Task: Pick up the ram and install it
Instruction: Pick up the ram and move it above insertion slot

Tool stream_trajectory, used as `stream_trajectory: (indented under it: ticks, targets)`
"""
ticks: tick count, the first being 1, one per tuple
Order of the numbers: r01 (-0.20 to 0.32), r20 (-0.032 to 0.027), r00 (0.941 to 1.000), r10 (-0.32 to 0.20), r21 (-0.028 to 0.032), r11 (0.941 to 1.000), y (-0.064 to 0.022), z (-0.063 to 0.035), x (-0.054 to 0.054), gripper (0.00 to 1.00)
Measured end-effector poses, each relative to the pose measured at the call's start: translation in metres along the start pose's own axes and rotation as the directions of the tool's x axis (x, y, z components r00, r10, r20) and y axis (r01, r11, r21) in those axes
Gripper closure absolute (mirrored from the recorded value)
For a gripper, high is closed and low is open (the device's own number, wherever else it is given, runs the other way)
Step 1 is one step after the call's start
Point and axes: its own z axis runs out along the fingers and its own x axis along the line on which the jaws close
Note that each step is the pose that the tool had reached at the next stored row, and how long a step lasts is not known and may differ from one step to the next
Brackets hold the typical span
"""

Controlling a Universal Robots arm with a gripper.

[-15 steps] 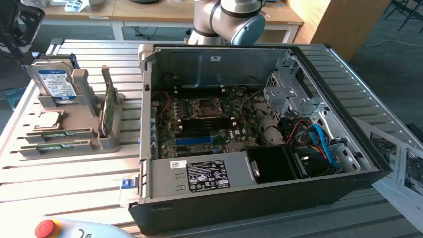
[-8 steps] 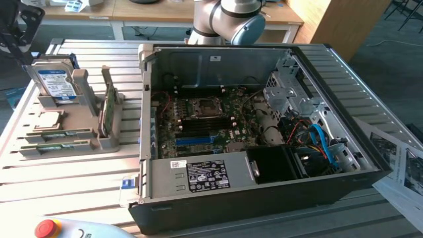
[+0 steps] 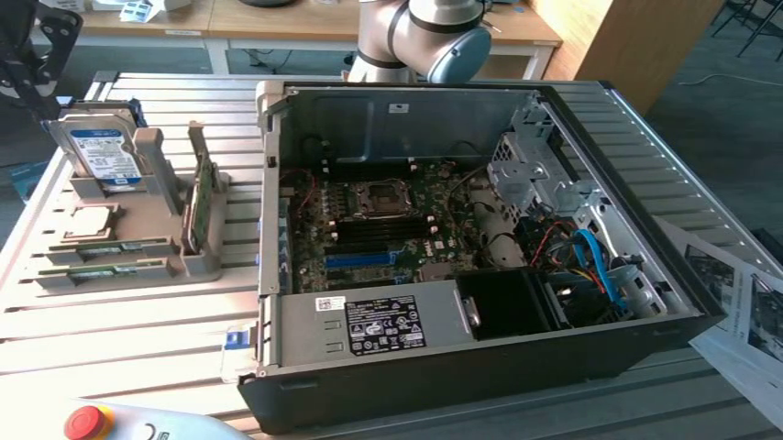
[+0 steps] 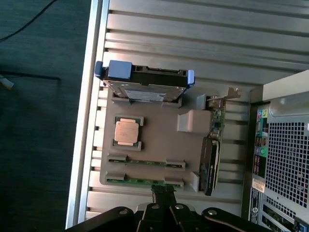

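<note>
Two ram sticks, long thin green boards, lie side by side in slots at the near end of a beige holder tray [image 3: 159, 229]: one ram stick [image 3: 108, 247] [image 4: 145, 162] and a second ram stick [image 3: 88, 273] [image 4: 142, 181]. My gripper [image 4: 164, 192] hangs high above the tray, over the end where the sticks lie, its dark fingers together and holding nothing. In the exterior view the gripper [image 3: 43, 87] shows as a dark shape at the upper left, well above the table. The open computer case [image 3: 490, 357] lies beside the tray with its motherboard [image 3: 380, 229] exposed.
On the tray also stand a blue-labelled hard drive [image 3: 104, 151] [image 4: 145, 84], a processor chip [image 3: 92, 223] [image 4: 128, 131] and a broader green card on edge [image 3: 200, 206] [image 4: 212, 154]. A red emergency button [image 3: 88, 422] sits at the front edge. Printed sheets [image 3: 746, 302] lie to the exterior view's right.
</note>
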Motion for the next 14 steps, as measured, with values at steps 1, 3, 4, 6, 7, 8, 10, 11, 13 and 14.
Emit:
stream_trajectory:
  ticks: [1, 3, 4, 6, 7, 8, 10, 11, 13, 14]
  targets:
    - [0.011, -0.0005, 0.9999, -0.011, -0.0002, 0.9999, 0.0000, 0.0000, 0.0000, 0.90]
    - [0.032, -0.0014, 0.9995, -0.032, -0.0007, 0.9995, 0.0000, 0.0000, 0.0000, 0.90]
    - [0.043, -0.0019, 0.9991, -0.043, -0.0009, 0.9991, -0.0001, 0.0000, 0.0000, 0.90]
    - [0.065, -0.0029, 0.9979, -0.065, -0.0014, 0.9979, -0.0001, 0.0000, 0.0000, 0.90]
    - [0.075, -0.0034, 0.9971, -0.075, -0.0016, 0.9971, -0.0001, 0.0000, 0.0000, 0.90]
    - [0.086, -0.0038, 0.9963, -0.086, -0.0019, 0.9963, -0.0002, 0.0000, 0.0000, 0.90]
    - [0.106, -0.0047, 0.9943, -0.106, -0.0024, 0.9943, -0.0002, 0.0000, 0.0000, 0.90]
    - [0.116, -0.0051, 0.9932, -0.116, -0.0026, 0.9932, -0.0002, 0.0000, 0.0000, 0.90]
    - [0.138, -0.0061, 0.9905, -0.138, -0.0031, 0.9905, -0.0003, 0.0000, 0.0000, 0.90]
    - [0.148, -0.0064, 0.9889, -0.148, -0.0033, 0.9890, -0.0003, 0.0000, 0.0000, 0.90]
